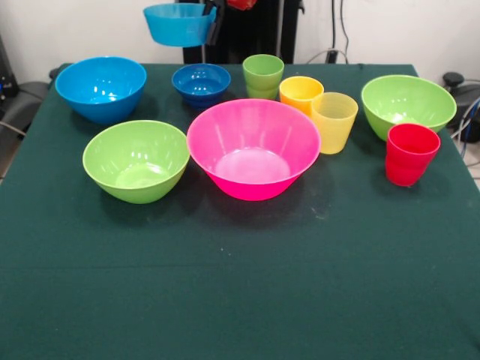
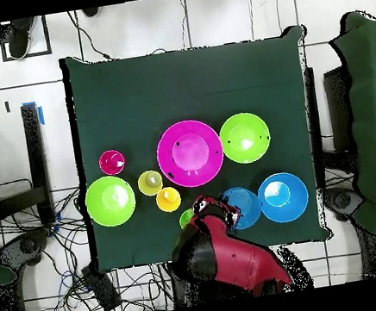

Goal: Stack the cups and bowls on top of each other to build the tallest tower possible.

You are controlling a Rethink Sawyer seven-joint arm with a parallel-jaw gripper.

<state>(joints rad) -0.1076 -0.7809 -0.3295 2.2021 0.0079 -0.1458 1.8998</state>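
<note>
My gripper (image 1: 213, 18) is shut on the rim of the small light blue bowl (image 1: 178, 25) and holds it high above the table's far edge. The small dark blue bowl (image 1: 201, 82) stands on the cloth just below it. In the overhead view the held bowl (image 2: 245, 207) covers the dark blue one, with the gripper (image 2: 229, 215) at its rim. The medium blue bowl (image 1: 101, 88) stands to the left in the front view. The pink bowl (image 1: 253, 148) is in the middle, between two lime green bowls (image 1: 136, 160) (image 1: 408, 103). Green (image 1: 263, 76), orange (image 1: 300, 93), yellow (image 1: 334, 121) and red (image 1: 409, 154) cups stand on the cloth, the orange and yellow side by side. Nothing is stacked.
The table has a dark green cloth (image 1: 240, 285) with a wide bare stretch at the front. The red arm (image 2: 228, 256) comes in over the table's edge by the base and hides part of the green cup (image 2: 186, 218). Cables lie on the floor around the table.
</note>
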